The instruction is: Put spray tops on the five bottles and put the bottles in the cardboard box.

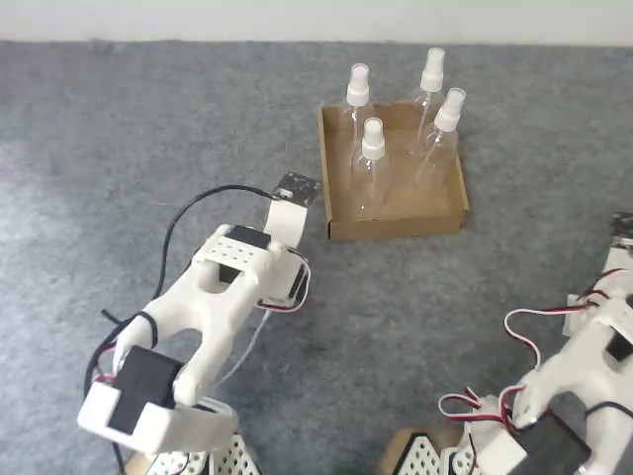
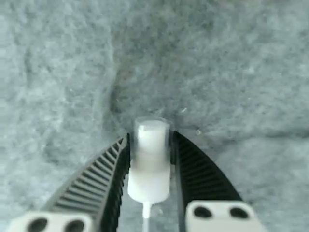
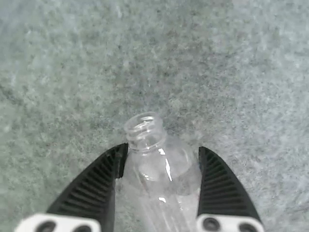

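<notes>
While your left gripper (image 2: 149,140) is clenched on a white spray top (image 2: 148,166), your right gripper (image 3: 162,150) grips the uncapped bottle (image 3: 155,166) by its shoulders. Its jaws sit against either side, and the threaded neck (image 3: 144,128) is bare and points out past the fingertips. The spray top's thin dip tube (image 2: 145,212) runs back between the jaws toward the wrist. Both loads hang over grey carpet (image 2: 217,63), with nothing else close by.

By my reading you are at the last capping, with four bottles finished and this one to go. The next move calls for you to bring the two grippers together, line the dip tube up with the open neck, feed it in, then seat the top. Since the tube faces the wrist rather than outward, you will probably have to reorient one arm before the ends can meet. The tube is slim and the mouth small, so any tilt could send it past the rim. The clear bottle may also slip in the jaws under the push.

Farther out, in the high view, the cardboard box (image 1: 396,226) sits beyond the left arm (image 1: 213,297), with four capped bottles (image 1: 373,148) upright in it. The near right part of its floor looks free for the fifth. Those tops rise above the low walls, so come in high and from the near side. The left arm lies just short of the box's near corner, so mind it when crossing.
</notes>
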Robot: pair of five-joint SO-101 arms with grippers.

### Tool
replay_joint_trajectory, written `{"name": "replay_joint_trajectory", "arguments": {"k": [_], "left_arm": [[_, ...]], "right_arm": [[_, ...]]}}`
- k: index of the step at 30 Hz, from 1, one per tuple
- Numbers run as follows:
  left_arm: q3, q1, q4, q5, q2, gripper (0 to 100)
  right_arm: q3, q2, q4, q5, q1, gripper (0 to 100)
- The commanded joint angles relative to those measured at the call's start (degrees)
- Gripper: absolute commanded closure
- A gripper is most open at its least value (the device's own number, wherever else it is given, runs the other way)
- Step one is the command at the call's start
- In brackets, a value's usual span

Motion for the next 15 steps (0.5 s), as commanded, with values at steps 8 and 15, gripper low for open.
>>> {"name": "replay_joint_trajectory", "arguments": {"k": [8,15], "left_arm": [[4.2,1.2,-2.8,1.2,-3.6,87],[4.4,1.2,-2.9,1.2,-3.7,87]], "right_arm": [[-4.0,-0.2,3.0,-4.7,-4.5,86.4],[-4.1,-0.4,6.7,3.4,-4.5,69.0]]}}
